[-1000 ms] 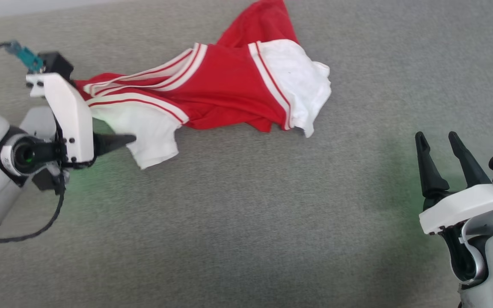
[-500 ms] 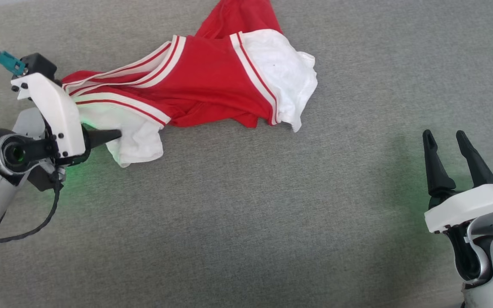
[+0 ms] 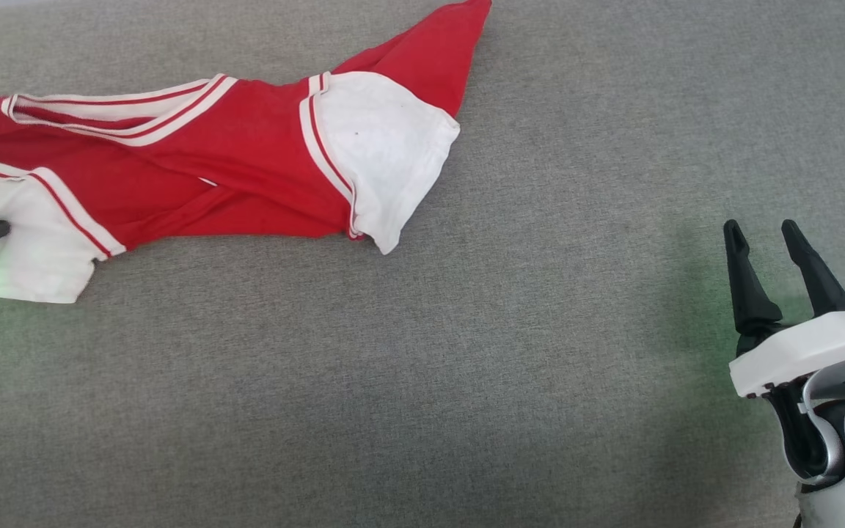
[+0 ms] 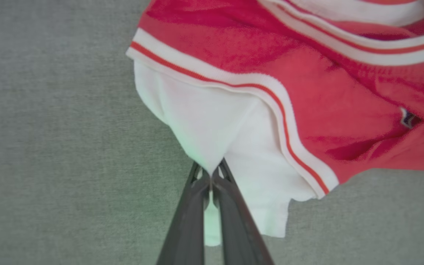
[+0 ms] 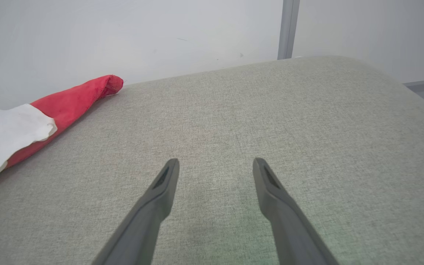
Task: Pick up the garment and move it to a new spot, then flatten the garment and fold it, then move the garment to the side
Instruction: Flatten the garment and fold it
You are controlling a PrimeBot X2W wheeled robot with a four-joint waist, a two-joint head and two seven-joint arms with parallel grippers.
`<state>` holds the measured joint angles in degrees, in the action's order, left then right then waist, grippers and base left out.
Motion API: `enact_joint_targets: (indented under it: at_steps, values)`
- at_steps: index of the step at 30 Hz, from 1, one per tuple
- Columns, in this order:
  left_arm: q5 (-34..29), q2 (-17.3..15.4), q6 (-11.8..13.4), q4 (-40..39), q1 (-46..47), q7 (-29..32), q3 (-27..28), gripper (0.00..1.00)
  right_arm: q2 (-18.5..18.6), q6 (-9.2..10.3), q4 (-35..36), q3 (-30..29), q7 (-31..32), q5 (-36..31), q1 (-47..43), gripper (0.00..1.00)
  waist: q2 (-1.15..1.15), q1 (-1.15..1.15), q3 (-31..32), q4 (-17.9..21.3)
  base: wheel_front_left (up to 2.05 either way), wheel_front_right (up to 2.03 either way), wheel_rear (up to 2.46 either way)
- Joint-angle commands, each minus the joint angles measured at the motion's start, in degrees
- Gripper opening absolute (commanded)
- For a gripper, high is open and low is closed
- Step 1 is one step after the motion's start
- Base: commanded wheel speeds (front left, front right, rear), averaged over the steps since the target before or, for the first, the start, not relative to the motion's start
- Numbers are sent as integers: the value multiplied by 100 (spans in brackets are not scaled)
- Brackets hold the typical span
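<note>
Pinching garment (image 4: 344, 110) on grey upholstery (image 4: 50, 147): left tool (image 4: 210, 171)

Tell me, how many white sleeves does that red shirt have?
2: one sleeve at the garment's left end, pinched by the left gripper; the other sleeve lies free toward its right end.

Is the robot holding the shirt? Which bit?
Yes. The left gripper pinches the garment by its white sleeve. The right gripper holds nothing.
</note>
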<state>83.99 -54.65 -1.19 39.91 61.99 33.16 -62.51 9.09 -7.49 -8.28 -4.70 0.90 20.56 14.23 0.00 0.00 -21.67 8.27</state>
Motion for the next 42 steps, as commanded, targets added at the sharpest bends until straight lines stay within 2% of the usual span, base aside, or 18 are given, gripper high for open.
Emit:
enact_joint_targets:
  at_steps: [1,4,5,6,7,8,9,11,12,14,15,16,21,23,26,33,38,42]
  values:
    - [68,108,1,29,-86,-60,35,0,20,0,8,-16,21,-9,-13,100,0,0,11,-29,0,0,0]
    - [59,237,-22,144,-210,-221,16,0,53,0,40,14,82,-52,-20,100,0,0,44,-94,0,0,0]
    - [20,313,-15,197,-248,-314,3,6,76,0,59,35,116,-66,-11,100,0,0,62,-122,0,0,0]
    - [-51,361,-35,240,-273,-407,-27,32,103,0,80,65,149,-70,10,100,0,0,75,-150,0,0,0]
    - [-118,424,-56,292,-289,-543,-43,54,138,0,105,117,188,-75,38,100,0,0,96,-184,0,0,0]
    - [-118,502,-80,340,-315,-691,-26,85,180,0,129,169,239,-100,66,100,0,0,119,-230,0,0,0]
    - [-135,573,-119,372,-347,-865,1,100,220,0,154,243,291,-105,94,100,0,0,143,-282,0,0,0]
    - [-233,744,-198,424,-419,-1269,22,100,348,0,192,401,447,-110,185,100,0,0,179,-413,0,0,0]
    - [-374,879,-253,444,-474,-1807,46,100,514,0,209,589,640,-102,323,100,0,0,216,-574,0,0,0]
    - [-507,1061,-304,424,-611,-2415,68,100,717,0,176,818,902,-39,453,100,0,0,262,-764,0,0,0]
    - [-507,1061,-304,424,-611,-2415,68,100,717,0,176,818,902,-39,453,100,0,0,262,-764,0,0,0]
    - [-530,1174,-333,396,-712,-2717,88,100,846,0,157,911,1016,-32,547,100,0,0,287,-876,0,0,0]
    - [-860,1709,-273,240,-1304,-4288,112,100,1418,0,1,1520,1643,241,1043,100,0,0,396,-1418,0,0,0]
    - [-997,1931,-213,155,-1556,-4674,109,100,1669,0,-82,1776,1929,386,1276,100,0,0,423,-1634,0,0,0]
    - [-1381,2261,6,-32,-1808,-4831,444,100,1973,1,-227,2106,2325,727,1646,100,0,0,420,-1948,0,0,0]
    - [-3350,2929,518,-1233,-3057,-4841,2428,100,2512,0,-646,2645,3082,1503,2400,100,0,0,350,-2520,0,0,0]
    - [-4603,3408,516,-1993,-3974,-4842,3415,100,2765,0,-1022,3087,3568,1850,2831,100,0,0,250,-2704,0,0,0]
    - [-5243,3728,392,-2344,-4443,-4842,3948,100,2861,0,-1351,3322,3795,2008,3072,100,0,0,181,-2765,0,0,0]
